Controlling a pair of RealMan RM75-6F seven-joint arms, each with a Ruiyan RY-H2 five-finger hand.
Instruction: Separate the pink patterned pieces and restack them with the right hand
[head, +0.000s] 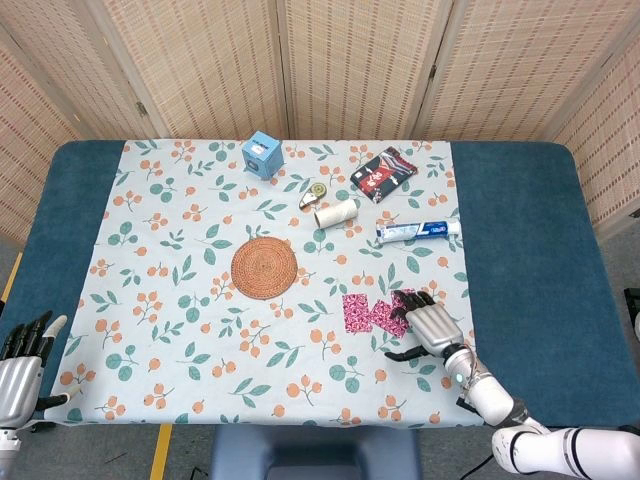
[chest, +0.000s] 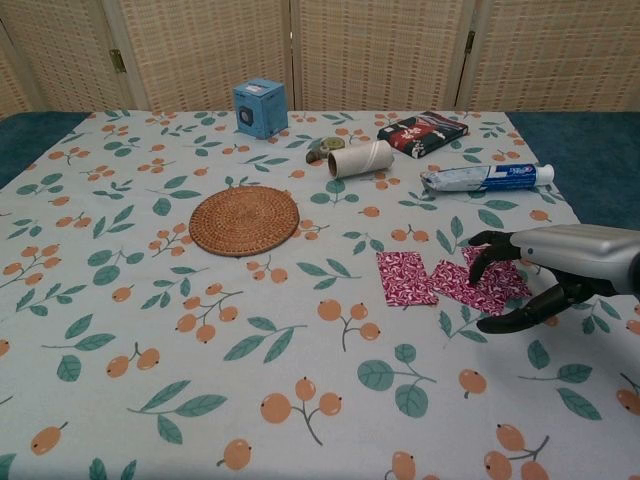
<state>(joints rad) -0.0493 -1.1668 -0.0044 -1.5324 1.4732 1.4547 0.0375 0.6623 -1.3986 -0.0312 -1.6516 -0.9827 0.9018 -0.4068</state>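
Note:
Three pink patterned pieces lie flat on the floral cloth, one on the left and two overlapping on the right. The left piece (head: 357, 313) (chest: 405, 278) lies bare. My right hand (head: 432, 327) (chest: 552, 272) reaches over the right pieces (head: 391, 311) (chest: 476, 287) from the right. Its fingertips (chest: 481, 262) curl down onto those pieces, and the thumb (chest: 508, 321) hangs apart in front, off the pieces. Nothing is pinched. My left hand (head: 22, 362) hangs past the table's near left corner, fingers spread, holding nothing.
A round woven coaster (head: 266, 267) (chest: 244, 220) lies left of the pieces. Further back are a blue box (head: 262, 155), a cardboard roll (head: 335, 212), a small round item (head: 315, 192), a dark red packet (head: 384, 172) and a toothpaste tube (head: 418, 230).

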